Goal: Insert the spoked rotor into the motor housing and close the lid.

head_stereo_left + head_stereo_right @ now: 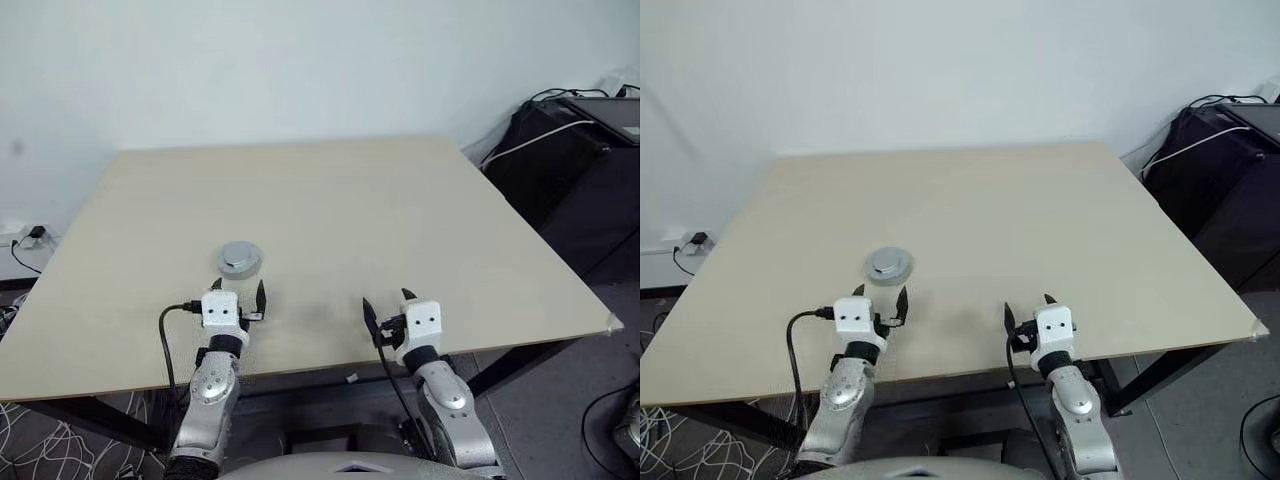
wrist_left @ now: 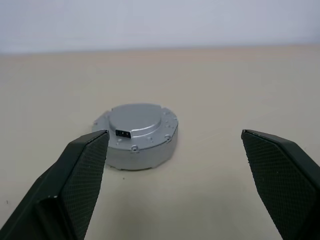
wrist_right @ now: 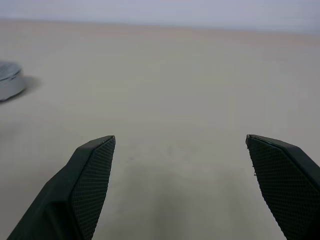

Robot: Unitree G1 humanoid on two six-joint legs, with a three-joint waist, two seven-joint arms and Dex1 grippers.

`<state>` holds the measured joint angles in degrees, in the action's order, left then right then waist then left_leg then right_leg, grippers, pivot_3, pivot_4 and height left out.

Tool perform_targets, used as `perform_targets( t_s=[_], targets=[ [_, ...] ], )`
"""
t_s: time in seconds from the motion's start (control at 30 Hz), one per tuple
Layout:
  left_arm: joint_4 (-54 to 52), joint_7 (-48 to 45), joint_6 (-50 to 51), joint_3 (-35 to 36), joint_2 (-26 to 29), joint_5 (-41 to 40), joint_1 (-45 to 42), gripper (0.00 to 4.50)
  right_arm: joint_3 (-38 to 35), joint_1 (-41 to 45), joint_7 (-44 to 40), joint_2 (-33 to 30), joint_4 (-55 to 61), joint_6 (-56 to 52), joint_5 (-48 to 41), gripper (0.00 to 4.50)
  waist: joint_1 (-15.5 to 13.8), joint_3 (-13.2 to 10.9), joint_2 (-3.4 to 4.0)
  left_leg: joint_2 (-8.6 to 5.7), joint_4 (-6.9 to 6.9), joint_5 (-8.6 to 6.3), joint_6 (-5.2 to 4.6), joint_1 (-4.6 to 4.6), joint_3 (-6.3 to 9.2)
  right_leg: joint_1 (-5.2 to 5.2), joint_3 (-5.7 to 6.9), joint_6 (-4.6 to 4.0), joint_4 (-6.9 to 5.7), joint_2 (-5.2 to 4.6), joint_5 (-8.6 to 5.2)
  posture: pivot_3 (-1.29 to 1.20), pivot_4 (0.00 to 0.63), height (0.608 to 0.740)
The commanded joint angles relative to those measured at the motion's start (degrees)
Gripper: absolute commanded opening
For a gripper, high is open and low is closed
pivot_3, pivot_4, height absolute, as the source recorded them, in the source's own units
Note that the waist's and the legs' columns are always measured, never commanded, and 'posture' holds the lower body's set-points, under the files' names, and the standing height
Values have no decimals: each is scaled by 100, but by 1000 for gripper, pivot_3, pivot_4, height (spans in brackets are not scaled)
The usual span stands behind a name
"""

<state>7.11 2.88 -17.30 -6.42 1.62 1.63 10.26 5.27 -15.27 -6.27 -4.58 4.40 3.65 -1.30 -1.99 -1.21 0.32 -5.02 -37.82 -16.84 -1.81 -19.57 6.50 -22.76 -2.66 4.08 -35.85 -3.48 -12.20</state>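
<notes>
A round, flat, silver-grey metal motor housing (image 2: 136, 135) with its lid on sits on the pale beige wooden table (image 1: 400, 230). Its raised, smooth top disc carries a small dark rectangular slot near the edge, and tiny screws dot the lower rim. It lies just ahead of the left claw (image 1: 238, 296), slightly toward that claw's left finger and apart from both tips. Both the left claw and the right claw (image 1: 388, 304) stand wide and empty, the housing well off to the right claw's left.
</notes>
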Motion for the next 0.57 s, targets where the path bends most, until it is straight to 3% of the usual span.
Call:
perform_targets(
  t_s=[0.03,0.07,0.17,0.5,0.57],
  targets=[
    [-11,39,-518,-27,-66,167,-2,4477,-168,22,267,123,124,374,85,4500,-2,-4,6,0,0,0,0,-1,0,0,1,0,0,0,0,0,0,740],
    [0,44,-589,10,-89,148,4,4498,-189,16,319,148,149,422,112,4313,0,-5,9,0,-1,0,0,-1,0,0,1,0,0,-1,0,0,0,740],
    [32,151,-694,144,-169,130,1,3900,-224,17,382,182,150,492,123,3638,5,-6,9,0,-1,0,-1,-1,0,1,2,1,0,-1,-1,0,0,740],
    [187,210,-850,284,-302,184,-1,596,-242,79,529,270,-15,595,211,311,10,-7,9,0,-2,1,-2,-1,0,1,2,2,0,-1,0,0,0,740],
    [202,207,-880,303,-317,170,1,38,-266,95,609,298,-53,703,260,0,11,-7,9,-1,-2,0,-2,-1,0,1,2,2,0,-1,0,0,0,740]
  ],
)
